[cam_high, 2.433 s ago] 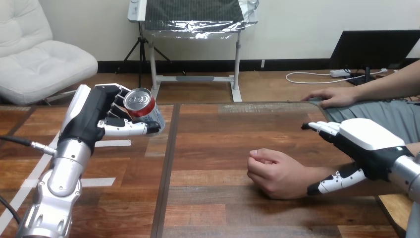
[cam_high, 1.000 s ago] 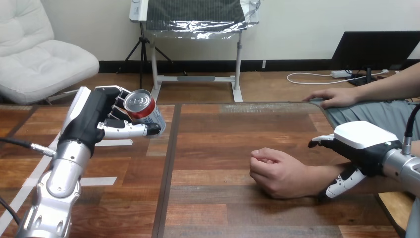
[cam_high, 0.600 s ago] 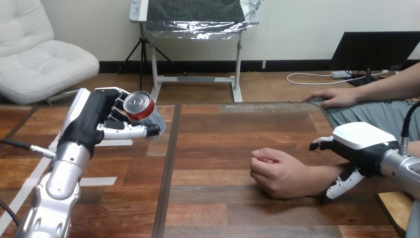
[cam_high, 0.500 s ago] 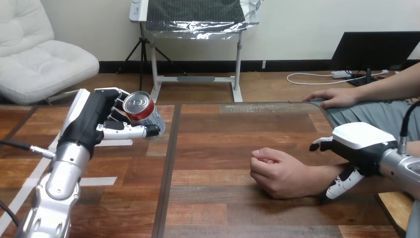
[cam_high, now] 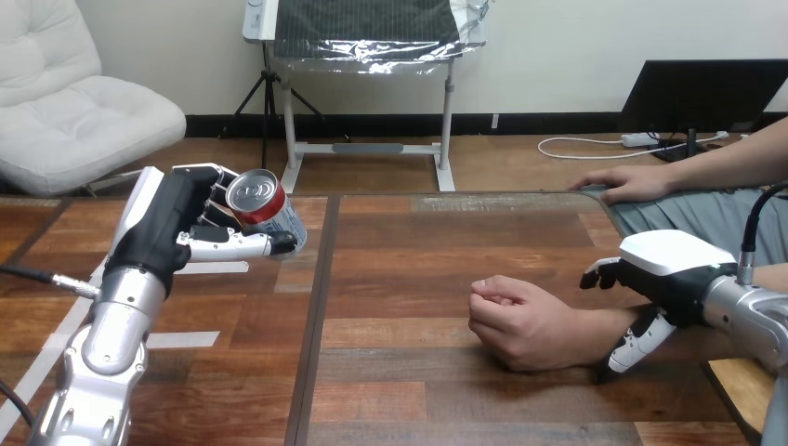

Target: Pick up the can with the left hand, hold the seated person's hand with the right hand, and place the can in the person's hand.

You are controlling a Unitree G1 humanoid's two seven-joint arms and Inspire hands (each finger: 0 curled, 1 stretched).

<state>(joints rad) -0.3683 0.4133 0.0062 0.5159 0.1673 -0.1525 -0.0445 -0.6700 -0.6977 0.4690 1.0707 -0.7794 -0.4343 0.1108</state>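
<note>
A red and silver can (cam_high: 267, 213) hangs tilted above the table's left part, its top facing me. My left hand (cam_high: 165, 228) is shut on it, fingers behind and thumb across the front. The person's hand (cam_high: 522, 321) rests on the table right of centre as a loose fist, knuckles down. My right hand (cam_high: 671, 271) lies over the person's wrist just behind that fist. Its fingers (cam_high: 605, 273) curl down the far side and its thumb (cam_high: 635, 346) presses the near side.
The person's other hand (cam_high: 628, 182) lies flat at the table's far right edge. White tape strips (cam_high: 215, 268) mark the wood under my left arm. A dark seam (cam_high: 314, 316) runs down the table between can and fist.
My right hand came down onto the person's wrist and its straight fingers curled round it. My left hand kept the can about where it was. The person's fist stayed put.
</note>
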